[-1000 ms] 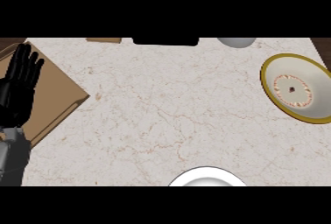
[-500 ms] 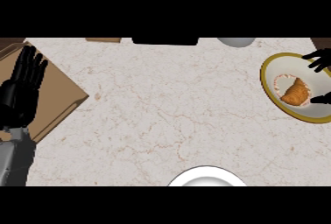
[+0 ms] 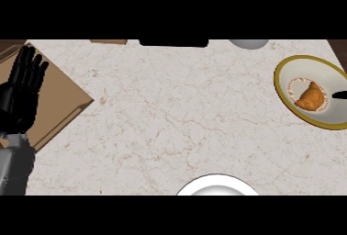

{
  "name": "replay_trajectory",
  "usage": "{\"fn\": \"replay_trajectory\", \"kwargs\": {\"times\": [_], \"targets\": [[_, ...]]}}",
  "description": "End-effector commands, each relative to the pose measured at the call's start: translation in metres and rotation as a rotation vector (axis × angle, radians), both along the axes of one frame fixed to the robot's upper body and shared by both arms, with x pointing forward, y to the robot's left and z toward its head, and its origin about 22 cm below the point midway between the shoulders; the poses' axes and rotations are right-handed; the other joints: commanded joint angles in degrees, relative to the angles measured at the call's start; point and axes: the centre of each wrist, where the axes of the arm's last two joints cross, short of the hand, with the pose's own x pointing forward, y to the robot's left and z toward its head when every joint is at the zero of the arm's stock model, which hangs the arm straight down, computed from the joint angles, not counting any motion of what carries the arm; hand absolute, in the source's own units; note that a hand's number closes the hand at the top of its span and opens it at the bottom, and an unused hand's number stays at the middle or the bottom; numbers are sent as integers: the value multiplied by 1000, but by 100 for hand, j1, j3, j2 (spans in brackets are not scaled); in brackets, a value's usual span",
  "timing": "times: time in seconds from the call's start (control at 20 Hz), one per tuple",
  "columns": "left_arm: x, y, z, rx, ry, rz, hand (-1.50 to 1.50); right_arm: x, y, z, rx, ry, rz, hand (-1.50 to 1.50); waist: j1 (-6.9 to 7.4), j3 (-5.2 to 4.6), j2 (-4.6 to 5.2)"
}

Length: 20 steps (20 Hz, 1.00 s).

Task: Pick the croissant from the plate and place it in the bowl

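This was a kitchen, and the signs were all over the view. A pale, marble-veined counter [image 3: 176, 119] filled most of it. At the right edge sat a gold-rimmed bowl [image 3: 288, 69] with a croissant [image 3: 310, 96] in it, food served on tableware. A white plate [image 3: 217, 186] showed at the lower edge. On the left a brown wooden board [image 3: 58, 98] lay on the stone, looking like a cutting board.

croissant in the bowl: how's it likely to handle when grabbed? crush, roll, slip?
The croissant looks small beside its bowl, so probably light. The flaky-looking crust suggests it may crush or flake if squeezed. It lies flat with a curved, tapered shape, so it seems unlikely to roll, though it might slide in the smooth bowl.
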Motion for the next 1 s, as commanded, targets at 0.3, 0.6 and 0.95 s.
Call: {"fn": "replay_trajectory", "kwargs": {"times": [0.3,0.6,0.95], "targets": [[-2,0,-9,-11,-5,2,0,-60,-73,24,196,-76,-240,-150,37,18,67],[1,-5,-1,-16,-21,-13,0,-88,-101,48,259,-127,-258,-150,98,49,120],[0,-5,6,-22,-23,-12,0,-118,-118,32,282,-113,-233,-150,82,91,115]]}}
